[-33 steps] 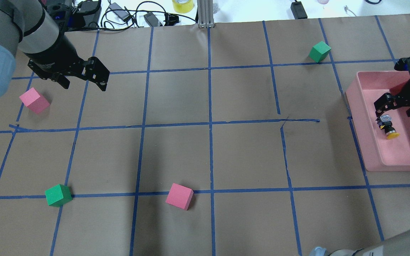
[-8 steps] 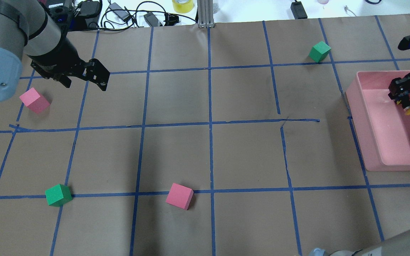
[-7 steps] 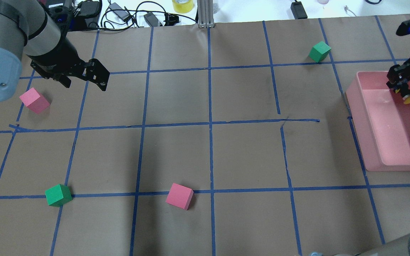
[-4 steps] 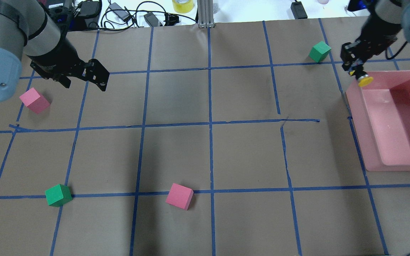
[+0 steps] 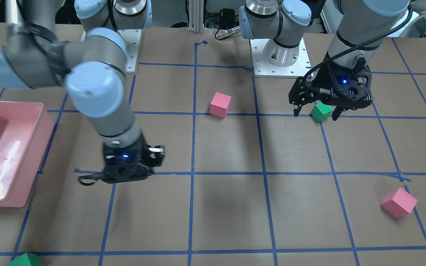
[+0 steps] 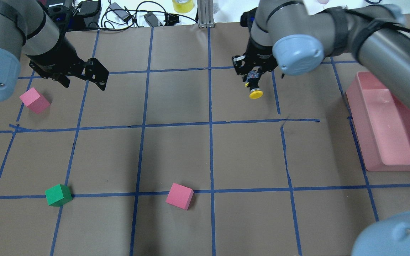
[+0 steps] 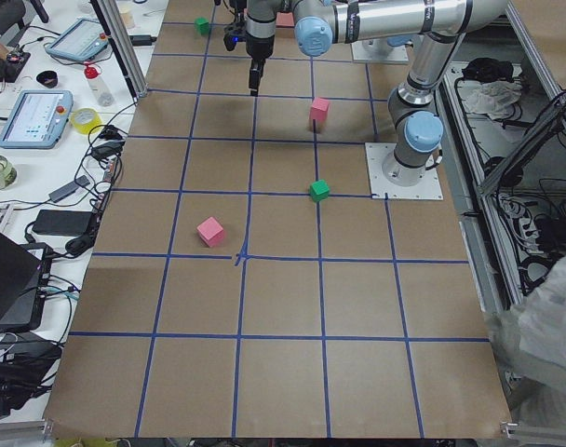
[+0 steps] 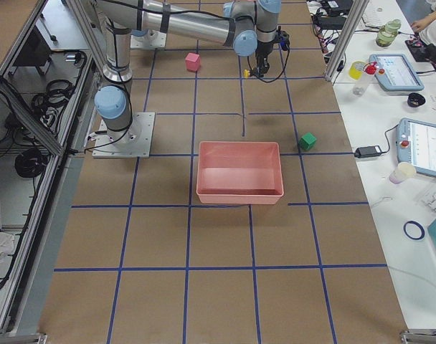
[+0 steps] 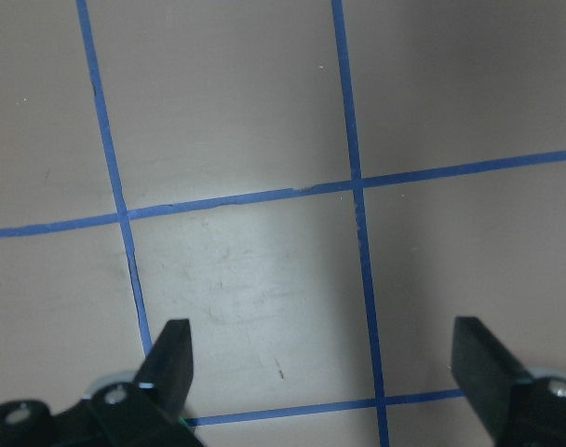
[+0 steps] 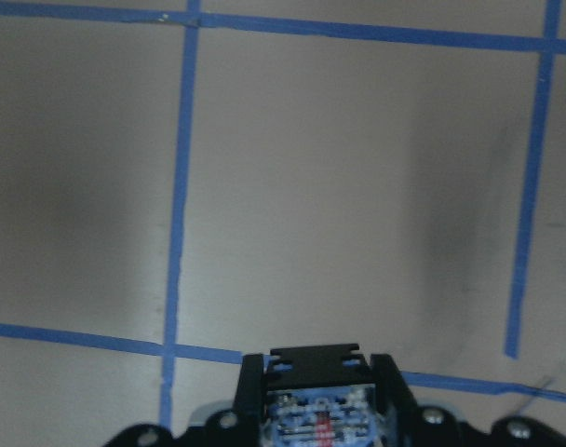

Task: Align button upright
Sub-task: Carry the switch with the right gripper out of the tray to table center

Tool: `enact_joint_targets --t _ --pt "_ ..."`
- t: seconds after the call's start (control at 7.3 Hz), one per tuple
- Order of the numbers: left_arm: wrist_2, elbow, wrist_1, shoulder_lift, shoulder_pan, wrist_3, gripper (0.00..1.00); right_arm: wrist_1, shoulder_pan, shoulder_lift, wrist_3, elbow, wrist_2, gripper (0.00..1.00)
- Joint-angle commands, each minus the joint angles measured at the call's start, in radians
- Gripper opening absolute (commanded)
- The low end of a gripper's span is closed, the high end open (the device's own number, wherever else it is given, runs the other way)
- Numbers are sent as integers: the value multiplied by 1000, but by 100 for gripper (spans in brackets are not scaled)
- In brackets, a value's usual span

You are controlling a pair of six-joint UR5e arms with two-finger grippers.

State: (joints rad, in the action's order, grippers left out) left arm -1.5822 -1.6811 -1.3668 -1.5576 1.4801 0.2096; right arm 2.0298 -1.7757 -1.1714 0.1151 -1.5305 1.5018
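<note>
The button [image 6: 256, 94] has a yellow cap and a black body. My right gripper [image 6: 253, 81] is shut on its body and holds it over the brown table, right of the middle blue line, with the cap pointing away from the fingers. The right wrist view shows only the button's base [image 10: 318, 417] between the fingers. In the front-facing view my right gripper [image 5: 128, 170] hides the button. My left gripper [image 6: 84, 84] is open and empty over the far left of the table, and its fingers [image 9: 171, 358] stand wide apart.
A pink tray [image 6: 359, 117] sits at the right edge. A pink cube [image 6: 34, 100] lies below my left gripper in the overhead view. A green cube [image 6: 58, 195] and another pink cube [image 6: 179, 196] sit near the front. A second green cube [image 8: 307, 141] lies beyond the tray.
My right gripper closed on the button in the pink tray, lifted it out and carried it left over the table. The left arm has barely moved.
</note>
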Motion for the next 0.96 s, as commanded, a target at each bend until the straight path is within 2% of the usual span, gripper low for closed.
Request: enact_joint_targets --t 0.0,0.27,0.55,0.82 --pt "1 0 -2 8 2 -9 100 117 -121 88 173 -3 -5 0" --pt "8 0 -2 8 3 -9 100 183 -171 134 192 -35 -2 0" --pt "-2 0 -3 7 3 -9 100 327 -173 138 193 -149 -6 0" --pt "-2 -2 -5 2 3 -7 100 333 -179 138 193 -157 -11 0"
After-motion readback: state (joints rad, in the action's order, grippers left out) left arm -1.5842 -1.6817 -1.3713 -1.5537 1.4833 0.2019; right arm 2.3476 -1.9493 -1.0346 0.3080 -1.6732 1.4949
